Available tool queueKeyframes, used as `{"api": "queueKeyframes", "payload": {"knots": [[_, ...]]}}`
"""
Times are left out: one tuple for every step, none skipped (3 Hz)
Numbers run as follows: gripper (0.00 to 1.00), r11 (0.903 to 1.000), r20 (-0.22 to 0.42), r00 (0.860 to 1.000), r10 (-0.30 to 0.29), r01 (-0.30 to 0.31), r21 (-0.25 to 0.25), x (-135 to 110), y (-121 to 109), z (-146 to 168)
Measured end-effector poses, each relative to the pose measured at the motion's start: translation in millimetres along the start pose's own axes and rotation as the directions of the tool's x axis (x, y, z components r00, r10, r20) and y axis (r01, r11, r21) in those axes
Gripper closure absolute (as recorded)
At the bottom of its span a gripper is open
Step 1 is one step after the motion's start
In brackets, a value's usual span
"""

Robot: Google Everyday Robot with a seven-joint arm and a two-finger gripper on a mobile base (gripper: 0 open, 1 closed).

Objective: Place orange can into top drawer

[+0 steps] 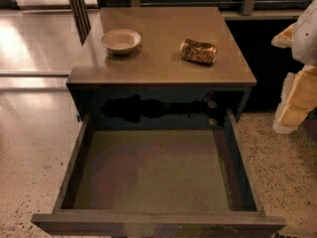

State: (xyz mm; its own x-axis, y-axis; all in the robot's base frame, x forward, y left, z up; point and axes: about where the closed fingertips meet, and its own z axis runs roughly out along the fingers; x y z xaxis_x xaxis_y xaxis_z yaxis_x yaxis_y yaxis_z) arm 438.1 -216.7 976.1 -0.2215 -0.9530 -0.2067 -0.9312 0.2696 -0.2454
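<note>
Camera view shows you the dented, shiny orange can on its side, long axis left-right across the surface, with the gripper at the right edge, jaws' opening you cannot tell.

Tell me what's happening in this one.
The small dented orange-gold metal can lies on its side on the brown cabinet top, apart from a round beige bowl. The wide, shallow, dark-walled top drawer is pulled open with nothing inside. The robot's claw is at the right edge of the view, clear of the can.
</note>
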Motion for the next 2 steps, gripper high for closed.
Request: {"api": "queueKeyframes", "payload": {"knots": [[0.0, 1.0, 0.0, 1.0, 0.0, 0.0, 0.0, 0.0, -0.1, 0.0], [0.0, 0.9986, -0.01, 0.999, -0.041, 0.042, 0.032, -6.5, -19.7, 7.4]]}}
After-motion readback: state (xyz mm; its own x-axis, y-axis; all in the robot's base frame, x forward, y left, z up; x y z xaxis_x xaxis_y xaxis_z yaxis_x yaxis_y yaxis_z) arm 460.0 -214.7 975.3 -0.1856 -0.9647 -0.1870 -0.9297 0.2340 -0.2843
